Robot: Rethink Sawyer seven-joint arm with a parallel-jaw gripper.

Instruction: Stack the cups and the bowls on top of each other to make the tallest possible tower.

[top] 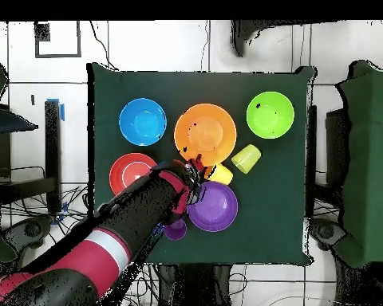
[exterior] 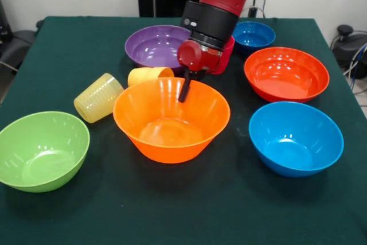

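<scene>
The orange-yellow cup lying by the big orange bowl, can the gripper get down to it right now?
Probably yes. The gripper hangs over the big orange bowl's far rim, just beside the orange-yellow cup, which lies on its side with nothing covering it. The bowl's rim and the purple bowl crowd it closely, though.

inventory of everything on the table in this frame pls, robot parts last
Large glossy orange plastic bowl: 1, orange, table centre, upright, empty.
Purple plastic bowl: 1, purple, behind the orange bowl, partly hidden by the arm.
Red-orange plastic bowl: 1, red-orange, right side.
Light blue plastic bowl: 1, light blue, front right.
Lime green plastic bowl: 1, green, front left.
Small dark blue plastic bowl: 1, dark blue, back right.
Ribbed pale yellow plastic cup: 1, pale yellow, on its side left of the orange bowl.
Orange-yellow plastic cup: 1, on its side behind the orange bowl's rim.
Green tablecloth: 1, dark green.
Red and black arm: 1, coming down over the table's middle.
Gripper: 1, dark, over the orange bowl's far rim.
</scene>
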